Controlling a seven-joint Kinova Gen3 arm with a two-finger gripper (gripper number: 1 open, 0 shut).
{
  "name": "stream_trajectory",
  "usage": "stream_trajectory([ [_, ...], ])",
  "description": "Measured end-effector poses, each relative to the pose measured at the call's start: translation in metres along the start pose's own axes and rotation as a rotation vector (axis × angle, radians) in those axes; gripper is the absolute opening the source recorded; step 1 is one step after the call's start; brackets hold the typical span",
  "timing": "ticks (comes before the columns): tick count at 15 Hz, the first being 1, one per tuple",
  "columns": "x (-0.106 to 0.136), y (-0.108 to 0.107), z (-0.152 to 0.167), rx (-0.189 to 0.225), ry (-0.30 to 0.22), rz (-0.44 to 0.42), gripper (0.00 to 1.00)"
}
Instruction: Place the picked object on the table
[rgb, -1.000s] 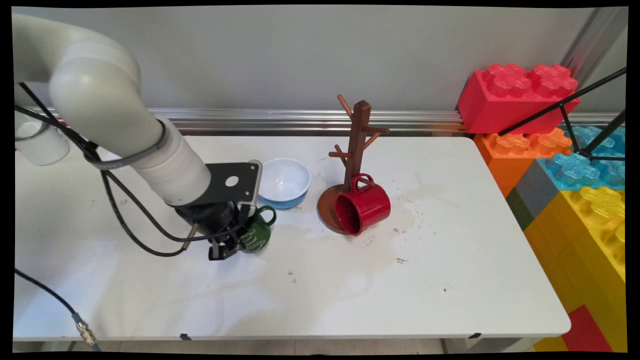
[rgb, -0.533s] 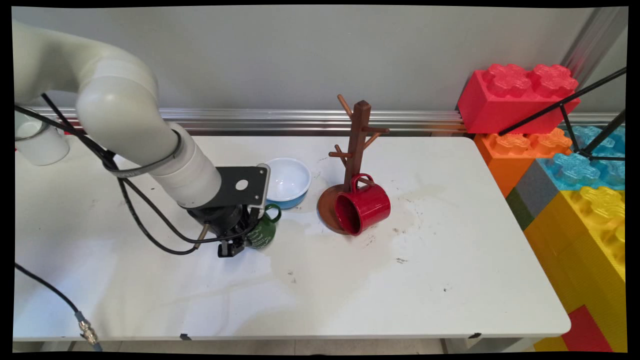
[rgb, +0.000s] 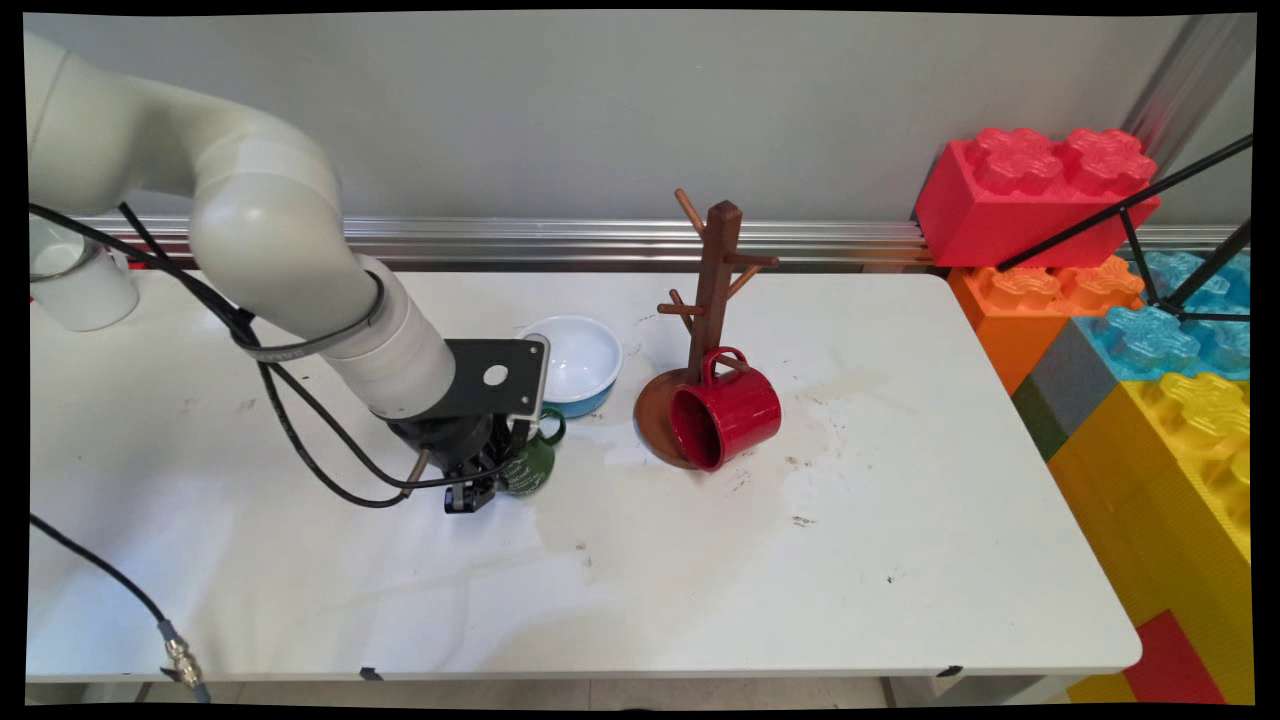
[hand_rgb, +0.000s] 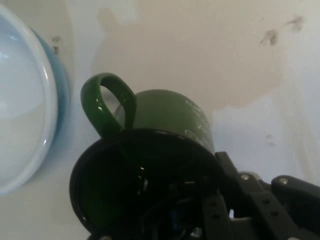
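Gripper (rgb: 478, 487) apparently closed over the rim of the green mug (rgb: 531, 467), one finger seemingly inside; handle toward the far-right. Blue bowl (rgb: 572, 362) just beyond; red mug (rgb: 724, 418) on the wooden mug tree (rgb: 708, 310), right.

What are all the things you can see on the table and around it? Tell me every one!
green mug: 1, dark green with white writing, on the table in front of the bowl, held at the rim by the claw
bowl: 1, white inside and blue outside, just behind the green mug
mug tree: 1, brown wood, middle of the table
red mug: 1, red, hanging by its handle on a low peg of the mug tree
white cup: 1, white, far left edge
big toy bricks: a stack, red, orange, blue, yellow, right of the table
arm: 1, white, coming in from the left
claw: 1, black, shut on the green mug's rim
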Motion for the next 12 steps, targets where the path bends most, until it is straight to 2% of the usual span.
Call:
stream_trajectory([
  [5, 0.002, -0.003, 0.006, 0.001, -0.003, -0.007, 0.0],
  [6, 0.003, -0.003, 0.008, -0.002, -0.002, -0.01, 1.0],
  [12, 0.005, -0.005, 0.014, -0.013, 0.01, -0.044, 1.0],
])
